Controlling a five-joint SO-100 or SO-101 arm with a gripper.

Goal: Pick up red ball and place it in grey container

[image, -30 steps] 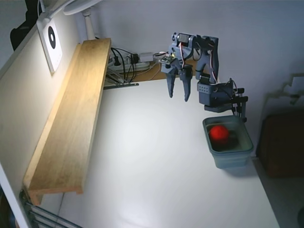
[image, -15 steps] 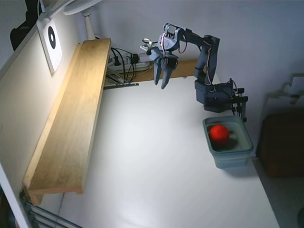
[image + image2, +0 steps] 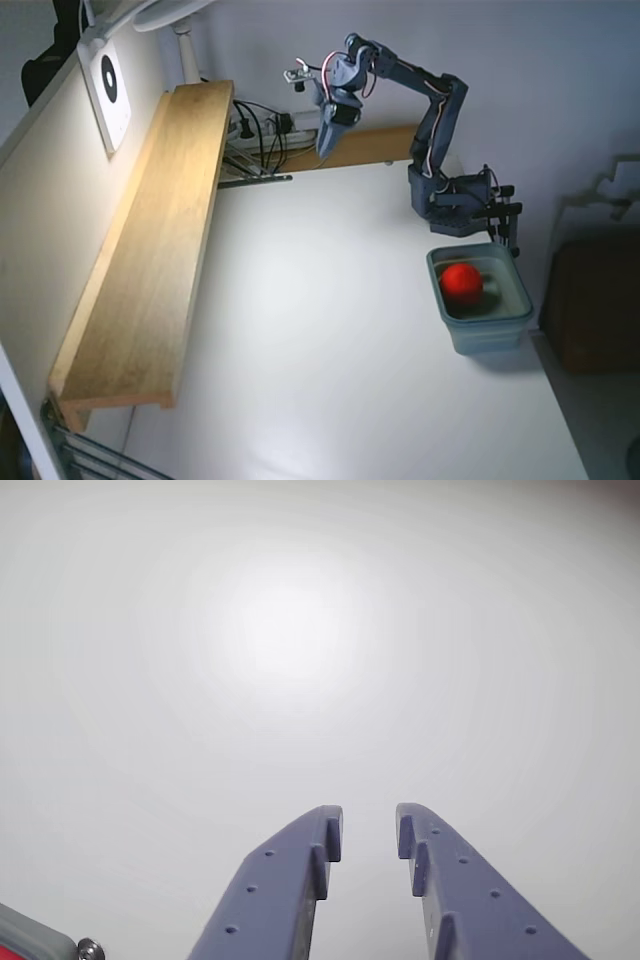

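The ball (image 3: 462, 282) lay inside the bin (image 3: 497, 332) at the table's (image 3: 330, 350) right edge in the fixed view, so the placing looked complete. The gripper (image 3: 323, 151) hung empty near the far edge, its jaws slightly apart in the wrist view (image 3: 368, 828). The step in hand appeared to be retreat: it should stay high, well clear of the bin. The wrist view showed mostly bare table, with a bit of the ball and bin at the lower left.

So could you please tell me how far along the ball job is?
It looks finished: the red ball sits inside the grey container. Nothing is in hand; the gripper hangs high over the table's far end, its fingers slightly apart and empty. Nothing visibly remains.
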